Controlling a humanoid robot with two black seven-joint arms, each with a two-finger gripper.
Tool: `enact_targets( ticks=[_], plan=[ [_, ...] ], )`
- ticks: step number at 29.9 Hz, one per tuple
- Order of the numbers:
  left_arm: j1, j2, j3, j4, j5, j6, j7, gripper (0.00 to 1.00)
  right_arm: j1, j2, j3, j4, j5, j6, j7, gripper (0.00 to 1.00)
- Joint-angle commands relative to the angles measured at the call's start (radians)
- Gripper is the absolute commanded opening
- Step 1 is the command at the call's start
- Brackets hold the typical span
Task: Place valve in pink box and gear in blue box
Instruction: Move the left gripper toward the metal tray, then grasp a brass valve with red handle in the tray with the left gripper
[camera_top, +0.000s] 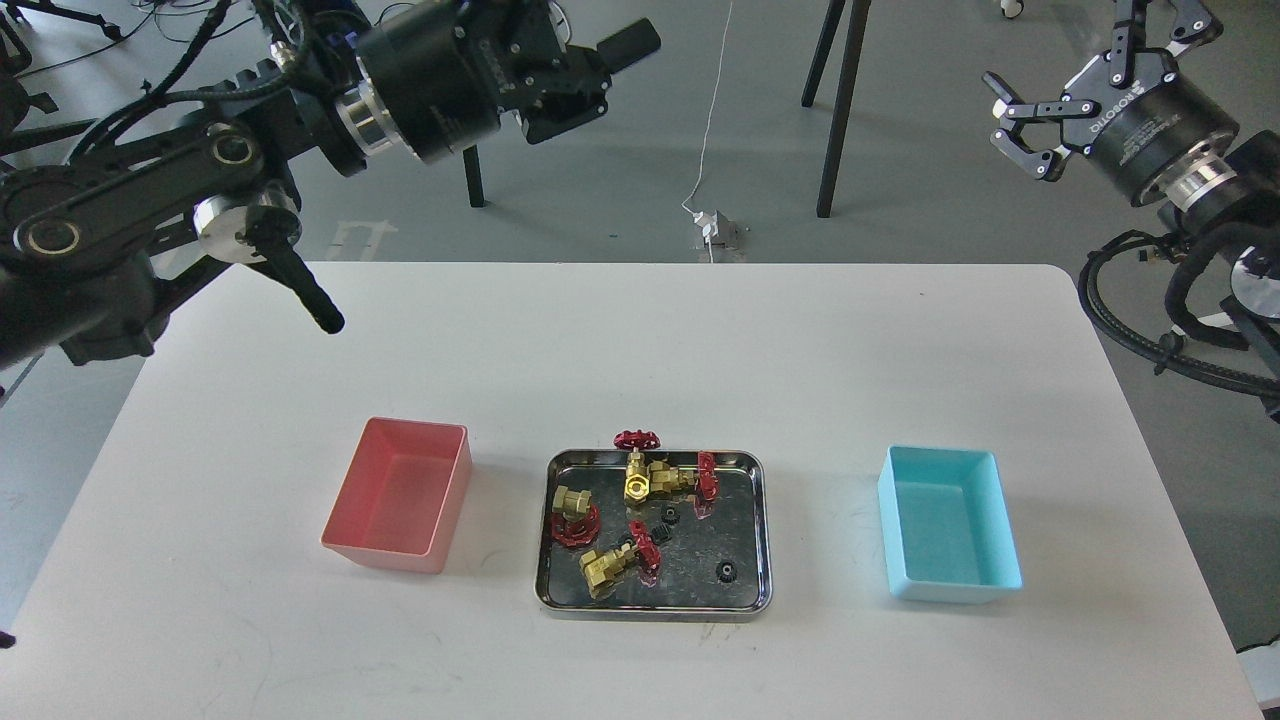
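From the head view, the white table (640, 340) has rounded far corners and a wide bare stretch across its back half. All the objects sit in a row toward the near edge. The pink box (400, 508) stands left, the steel tray (655, 600) in the middle and the blue box (948, 524) right, each well apart from its neighbour with clear lanes of tabletop between them. Both boxes look empty.

Four valves lie in the tray: one upright at the far rim (638, 465) with its red wheel above the edge, one just beside it (688, 476) lying on its side, one at the left wall (574, 514), and one tilted near the front (618, 563). Small black gears lie among them, one near the middle (671, 514) and one alone toward the front right (727, 571).

Both arms hang high, off the back of the table. The left gripper (625, 45) points right over the floor beyond the far edge; it is dark and seen side-on, so I cannot tell how its fingers stand. The right gripper (1015, 125) is raised past the far right corner, pointing left, its fingers spread apart and holding nothing.
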Motion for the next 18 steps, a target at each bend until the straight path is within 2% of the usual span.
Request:
enact_targets(
  ticks=[1, 4, 6, 9, 11, 15, 18],
  plan=[
    [-0.346, 0.024, 0.439, -0.109, 0.270, 0.105, 0.000, 0.90, -0.023, 0.045, 0.001, 0.003, 0.002, 0.000, 0.000, 1.00],
    [-0.514, -0.039, 0.695, -0.185, 0.503, 0.191, 0.000, 0.88, -0.025, 0.064, 0.009, 0.003, 0.002, 0.000, 0.000, 1.00],
    [-0.560, -0.113, 0.846, -0.212, 0.699, 0.299, 0.000, 0.85, -0.025, 0.075, 0.015, 0.003, 0.002, 0.000, 0.000, 1.00],
    [-0.534, -0.231, 1.071, -0.200, 0.902, 0.512, 0.000, 0.85, -0.008, 0.084, 0.021, 0.005, 0.002, -0.005, 0.000, 1.00],
    [-0.469, -0.289, 1.164, -0.177, 0.913, 0.599, 0.000, 0.85, 0.024, 0.084, 0.036, 0.003, 0.002, -0.050, 0.000, 1.00],
    [-0.340, -0.320, 1.161, -0.098, 0.918, 0.633, 0.000, 0.85, 0.112, 0.091, 0.058, -0.017, 0.003, -0.149, -0.002, 1.00],
    [-0.249, -0.334, 1.121, -0.004, 0.924, 0.636, 0.000, 0.85, 0.164, 0.102, 0.053, -0.064, 0.003, -0.166, -0.002, 1.00]
  ],
)
